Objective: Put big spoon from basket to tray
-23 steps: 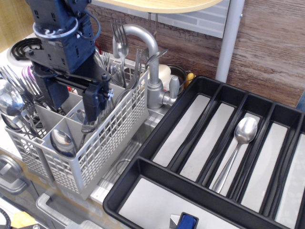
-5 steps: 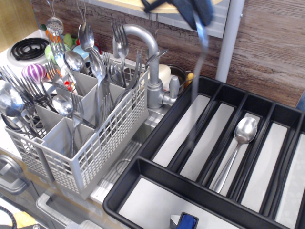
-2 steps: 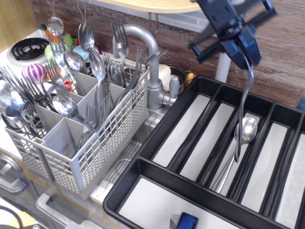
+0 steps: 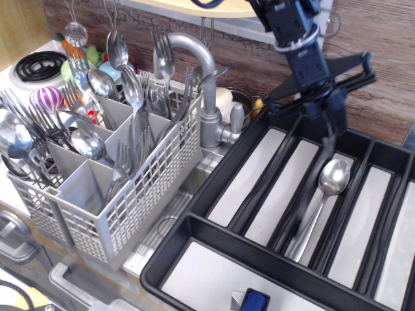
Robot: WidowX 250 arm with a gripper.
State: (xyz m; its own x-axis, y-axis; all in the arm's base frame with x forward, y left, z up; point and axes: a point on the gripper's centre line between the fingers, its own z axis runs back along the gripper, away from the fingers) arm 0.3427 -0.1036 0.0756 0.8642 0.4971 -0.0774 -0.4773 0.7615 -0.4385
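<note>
We are holding the gripper (image 4: 324, 116) over the far part of the tray (image 4: 194, 223), above the middle compartments, and below it a long blurred streak is running down toward the near side. We are reading that streak as the big spoon (image 4: 310, 188) hanging by its bowl end, handle downward, but the blur is hiding its outline, so we are judging rather than seeing this. The dark fingers are looking closed around something thin at their tips; we are taking it that they are pinching the bowl end, though the contact itself is too smeared to confirm.

A second spoon (image 4: 324, 194) is lying flat in the same middle compartment, its bowl toward the far wall and its handle pointing near. The hanging one is sitting just left of it, apparently over the divider or the same slot; we cannot tell which.

The basket (image 4: 110, 214) is standing well apart on the left, crowded with forks and spoons, next to the tap (image 4: 198, 78).

As for handling, we are expecting polished steel like this to be stiff, fairly light, and slippery. Held by the bowl end, it is likely to swing and twist in the pinch. It is not fragile, so letting it go low over the slot should be enough.
</note>
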